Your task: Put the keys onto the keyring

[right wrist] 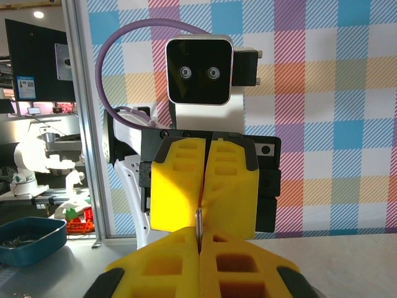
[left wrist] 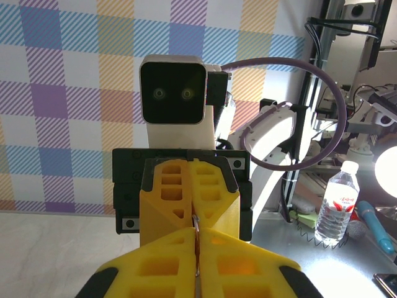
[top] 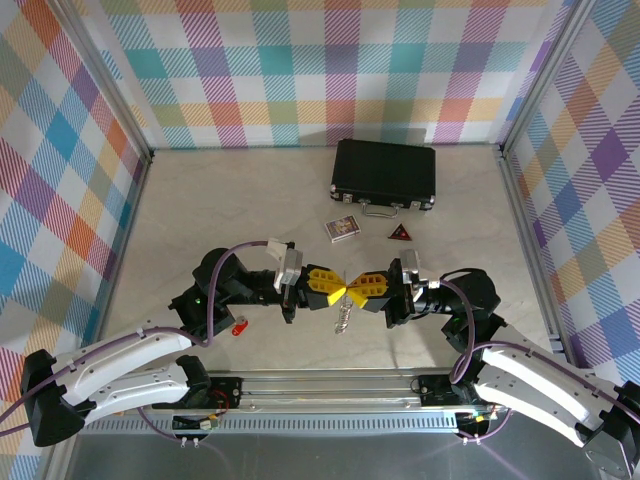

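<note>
Notes left end effector (top: 335, 290) and right end effector (top: 358, 288) tip to tip above bench (top: 250, 200) near-middle, each clamped on keyring (top: 343, 318), apparently to part it. Finds key (top: 239, 327) lying near-left, unthreaded.

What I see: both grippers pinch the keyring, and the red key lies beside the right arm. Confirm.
Wrong side: the top external view shows the red key beside the left arm. The left gripper and right gripper do pinch the keyring.
</note>
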Tool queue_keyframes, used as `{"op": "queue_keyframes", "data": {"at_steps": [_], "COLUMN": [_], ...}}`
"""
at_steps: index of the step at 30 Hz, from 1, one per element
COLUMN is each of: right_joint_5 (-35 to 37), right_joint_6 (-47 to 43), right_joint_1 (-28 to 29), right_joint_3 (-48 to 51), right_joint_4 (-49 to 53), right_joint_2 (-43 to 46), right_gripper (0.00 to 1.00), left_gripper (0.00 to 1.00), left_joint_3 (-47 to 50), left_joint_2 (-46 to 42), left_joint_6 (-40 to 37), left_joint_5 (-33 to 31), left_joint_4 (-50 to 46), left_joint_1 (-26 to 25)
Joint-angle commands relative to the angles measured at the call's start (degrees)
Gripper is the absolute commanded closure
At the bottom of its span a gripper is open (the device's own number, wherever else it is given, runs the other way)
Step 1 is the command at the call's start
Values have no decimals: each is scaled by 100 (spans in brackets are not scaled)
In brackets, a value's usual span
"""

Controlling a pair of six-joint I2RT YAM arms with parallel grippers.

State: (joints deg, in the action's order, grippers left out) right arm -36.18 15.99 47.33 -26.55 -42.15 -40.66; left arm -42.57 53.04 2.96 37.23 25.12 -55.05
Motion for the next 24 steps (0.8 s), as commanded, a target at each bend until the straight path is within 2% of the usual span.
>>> {"op": "queue_keyframes", "data": {"at_steps": [1,4,7,11,12,15,16,17,19,24], "right_joint_5": [19,15,37,34,43,164,222,266,345,332], "right_joint_6": [-96,-79,-94,-194,-276,-574,-683,-804,-1042,-1626], "right_joint_1": [44,43,39,39,39,40,41,40,40,41], "right_joint_3": [-8,-16,-20,-123,-178,-339,-394,-460,-631,-1165], "right_joint_4": [-149,-170,-124,147,358,1160,1424,1725,2345,3750], "right_joint_2": [77,56,59,83,106,274,356,429,552,546], "right_gripper": [100,100,100,100,97,66,57,53,50,52], "left_gripper": [90,92,99,100,100,100,100,100,100,100], "left_joint_3": [-90,-94,-92,-174,-229,-429,-497,-549,-666,-965], "left_joint_2": [-12,9,-12,-87,-122,-230,-278,-309,-335,-295], "left_joint_6": [-68,-67,-98,-265,-336,-653,-772,-873,-1055,-1412], "left_joint_5": [16,52,57,-9,-28,-104,-138,-183,-227,-280], "left_joint_4": [-62,-102,-181,-542,-709,-1338,-1552,-1739,-2079,-2801], "left_joint_1": [-46,-41,-42,-41,-43,-41,-46,-48,-42,-43]}}
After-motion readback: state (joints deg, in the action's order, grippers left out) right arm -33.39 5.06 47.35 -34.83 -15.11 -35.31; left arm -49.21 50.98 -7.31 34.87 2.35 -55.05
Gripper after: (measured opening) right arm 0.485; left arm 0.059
